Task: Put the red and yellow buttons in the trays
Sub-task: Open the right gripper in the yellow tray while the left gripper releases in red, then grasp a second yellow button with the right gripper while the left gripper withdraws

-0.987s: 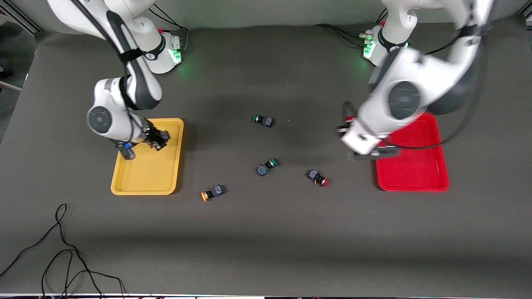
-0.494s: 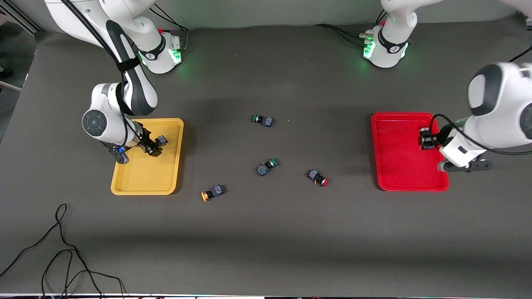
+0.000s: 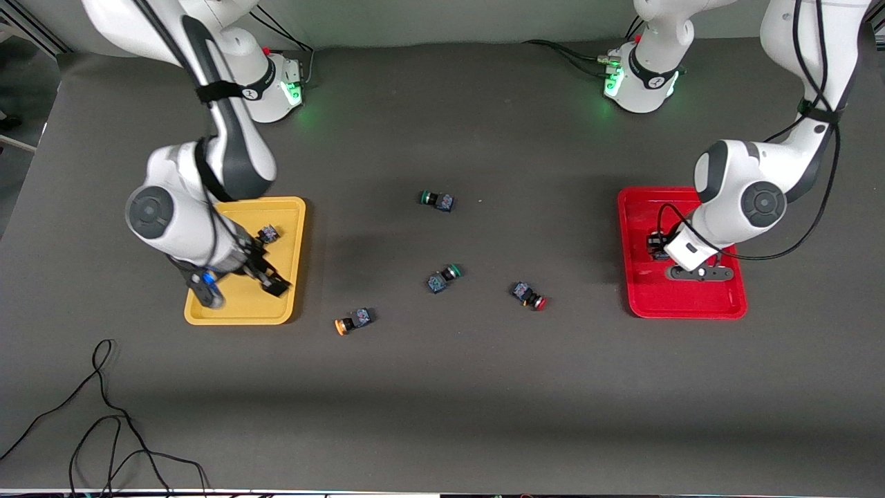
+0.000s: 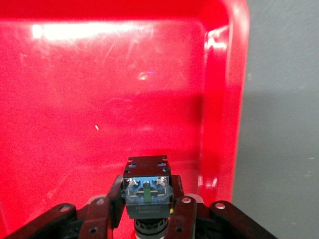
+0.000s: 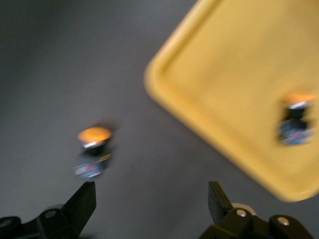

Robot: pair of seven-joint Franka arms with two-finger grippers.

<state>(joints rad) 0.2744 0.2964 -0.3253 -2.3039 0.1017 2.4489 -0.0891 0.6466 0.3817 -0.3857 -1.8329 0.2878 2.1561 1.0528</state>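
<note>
My left gripper (image 3: 657, 247) is shut on a dark-bodied button (image 4: 147, 190) low over the red tray (image 3: 691, 297); its cap is hidden. The red tray fills the left wrist view (image 4: 99, 99). My right gripper (image 3: 271, 277) is open and empty over the near corner of the yellow tray (image 3: 235, 308). One yellow-capped button (image 3: 268, 234) lies in that tray and shows in the right wrist view (image 5: 296, 118). A second yellow button (image 3: 352, 321) lies on the table beside the tray, close to my right gripper (image 5: 149, 209). A red-capped button (image 3: 529, 296) lies on the table mid-way.
Two green-capped buttons (image 3: 437, 200) (image 3: 443, 277) lie in the middle of the dark table. A black cable (image 3: 104, 415) loops near the front edge at the right arm's end. The arm bases stand along the table's back edge.
My right gripper let go of a yellow button in the yellow tray and moved toward the tray's near corner. My left gripper swung with its button over the red tray.
</note>
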